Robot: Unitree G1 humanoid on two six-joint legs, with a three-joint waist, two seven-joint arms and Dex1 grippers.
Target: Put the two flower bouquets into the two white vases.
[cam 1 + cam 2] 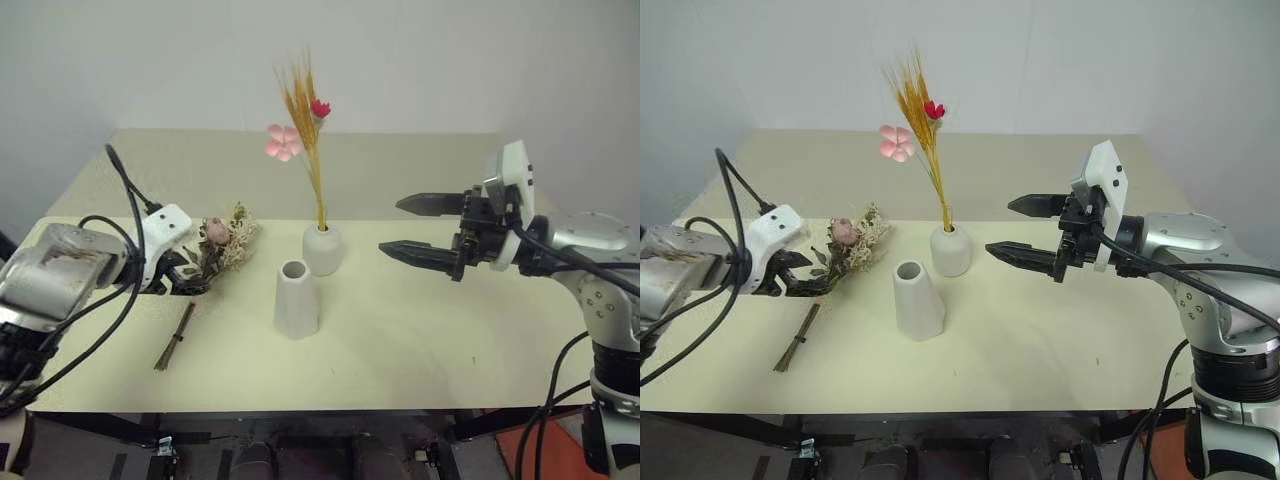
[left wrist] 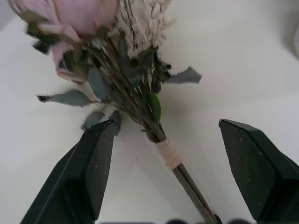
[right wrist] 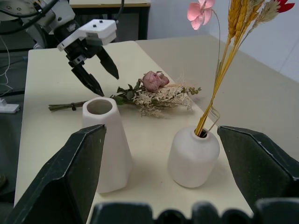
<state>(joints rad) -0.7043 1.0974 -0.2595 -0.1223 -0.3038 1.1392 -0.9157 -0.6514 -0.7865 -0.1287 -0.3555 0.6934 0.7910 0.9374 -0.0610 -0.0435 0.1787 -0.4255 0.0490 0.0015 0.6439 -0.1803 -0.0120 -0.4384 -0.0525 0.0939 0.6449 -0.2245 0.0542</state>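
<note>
From my left wrist, the bushy dried bunch with the pink rose [image 2: 135, 88] is cut off by the frame: most of the rose head and the tips of the white sprigs run out of sight, and the stem end leaves the picture between my two black left fingers [image 2: 88, 168]. The rose petals there are blurred.

From my right wrist, the slim bunch of yellow wheat-like stalks [image 3: 224, 65] loses its upper ears and part of the red flower to the edge. Its lower stalks are hidden inside the short round white ceramic vase [image 3: 194, 156].
</note>
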